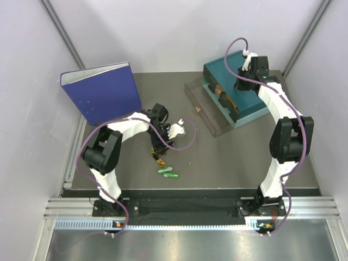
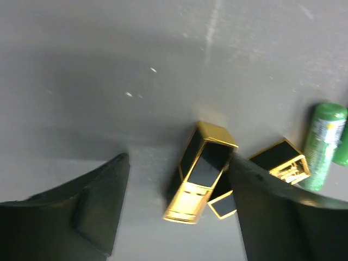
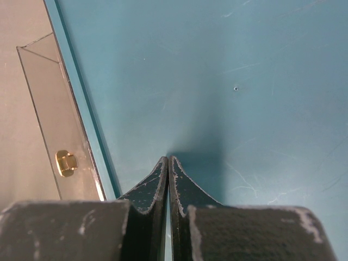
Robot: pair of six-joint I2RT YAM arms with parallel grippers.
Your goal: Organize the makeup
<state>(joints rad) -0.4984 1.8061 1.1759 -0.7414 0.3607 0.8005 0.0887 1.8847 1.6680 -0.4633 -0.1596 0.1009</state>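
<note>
My left gripper (image 2: 179, 159) is open, low over the dark table (image 2: 109, 81). A gold-and-black case (image 2: 200, 176) lies between its fingers, close to the right finger (image 2: 272, 212). A second gold-and-black case (image 2: 283, 160) lies partly behind that finger, and a green capsule (image 2: 322, 142) lies beside it. From above, the left gripper (image 1: 159, 147) stands over the cases (image 1: 160, 159), with two green capsules (image 1: 168, 173) just in front. My right gripper (image 3: 169, 163) is shut and empty over the top of the teal drawer box (image 3: 228, 76). The tube and the beige bottles are not visible.
The teal drawer box (image 1: 251, 100) stands at the back right with its clear drawer (image 1: 209, 111) pulled out to the left; the drawer's gold knob (image 3: 66, 162) shows in the right wrist view. A large blue binder (image 1: 103, 92) stands at the back left. Walls close in on both sides.
</note>
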